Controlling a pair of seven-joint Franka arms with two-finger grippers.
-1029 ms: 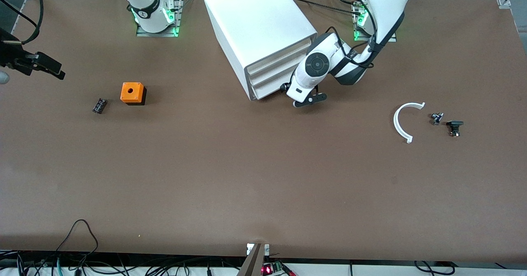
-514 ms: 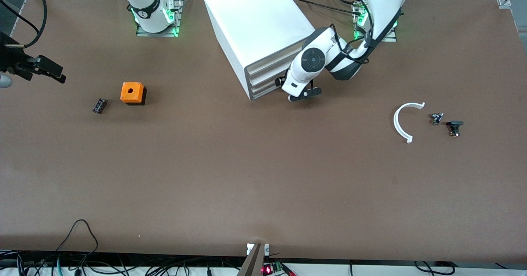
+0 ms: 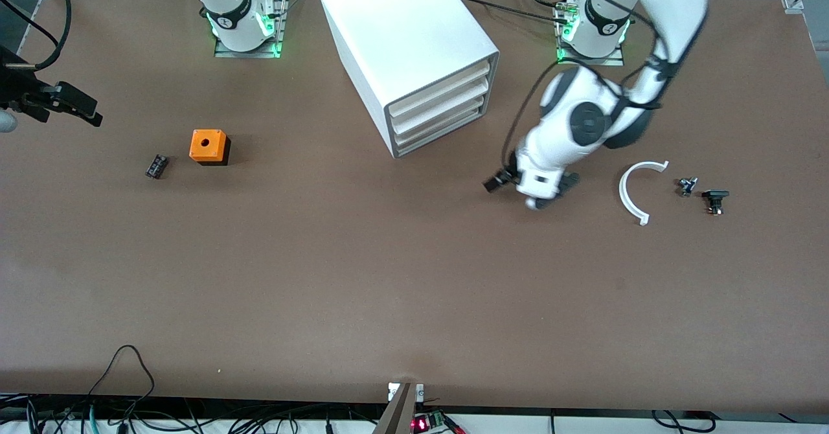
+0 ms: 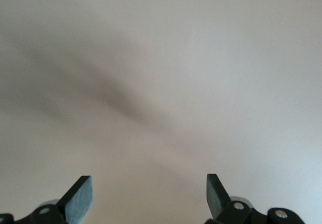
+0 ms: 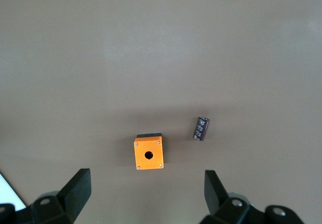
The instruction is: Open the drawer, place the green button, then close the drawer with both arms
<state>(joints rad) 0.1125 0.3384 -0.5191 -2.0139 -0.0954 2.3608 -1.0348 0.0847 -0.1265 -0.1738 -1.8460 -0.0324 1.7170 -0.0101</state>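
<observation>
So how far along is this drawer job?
Hard to say. The lowest drawer sits shut. Nothing is in hand: the left gripper, open, is over bare table between cabinet and white arc; the right gripper, open, waits above the orange cube. I see no green button; the small dark parts beside the arc are too tiny to identify, so placing may remain.

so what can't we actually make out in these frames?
- Green-capped push button: no green visible; the tiny dark parts beside the white curved strip are too small in the front view.
- Lowest white tray drawer: looks shut, contents hidden.
- Left gripper: its wrist view is a blurred blank.
- Right gripper: arm cut by the front view's edge.
</observation>
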